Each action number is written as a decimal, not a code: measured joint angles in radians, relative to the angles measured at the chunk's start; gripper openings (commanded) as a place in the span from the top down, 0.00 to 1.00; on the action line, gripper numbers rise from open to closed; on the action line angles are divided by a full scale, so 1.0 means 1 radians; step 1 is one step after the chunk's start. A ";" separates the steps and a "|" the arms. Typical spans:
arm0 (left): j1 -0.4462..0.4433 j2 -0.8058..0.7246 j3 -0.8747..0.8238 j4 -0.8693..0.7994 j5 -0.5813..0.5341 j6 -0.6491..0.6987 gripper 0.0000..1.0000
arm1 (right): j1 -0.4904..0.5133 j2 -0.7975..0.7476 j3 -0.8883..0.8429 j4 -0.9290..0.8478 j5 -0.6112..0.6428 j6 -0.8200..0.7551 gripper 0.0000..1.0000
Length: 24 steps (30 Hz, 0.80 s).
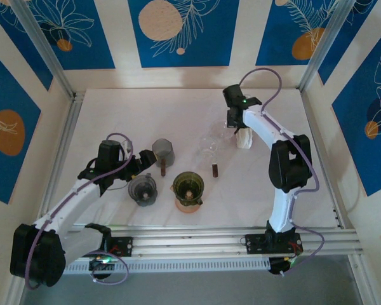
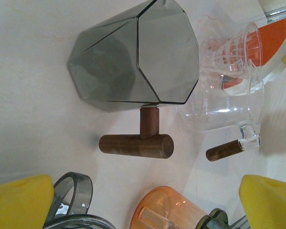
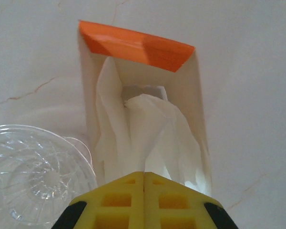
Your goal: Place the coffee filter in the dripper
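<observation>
No legible writing
The orange-flapped filter box [image 3: 138, 47], the glass dripper [image 3: 33, 176] and the blue wall panels [image 1: 197, 44] bear no readable text, label, brand or number.

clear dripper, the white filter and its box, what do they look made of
Clear dripper: colourless glass or clear plastic, glossy; ribbed, table visible through it. White filter: thin matte paper, creased. Box: thin card, white with an orange flap, folded edges.
</observation>
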 measured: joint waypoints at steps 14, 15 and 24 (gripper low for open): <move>0.000 0.000 -0.006 0.006 0.004 -0.008 0.00 | 0.034 0.013 0.015 -0.013 0.085 -0.054 0.81; 0.000 0.000 -0.006 0.007 0.004 -0.008 0.00 | 0.031 0.013 0.015 -0.013 0.082 -0.053 0.76; 0.000 0.000 -0.006 0.007 0.006 -0.008 0.00 | 0.022 0.005 0.014 -0.013 0.038 -0.026 0.69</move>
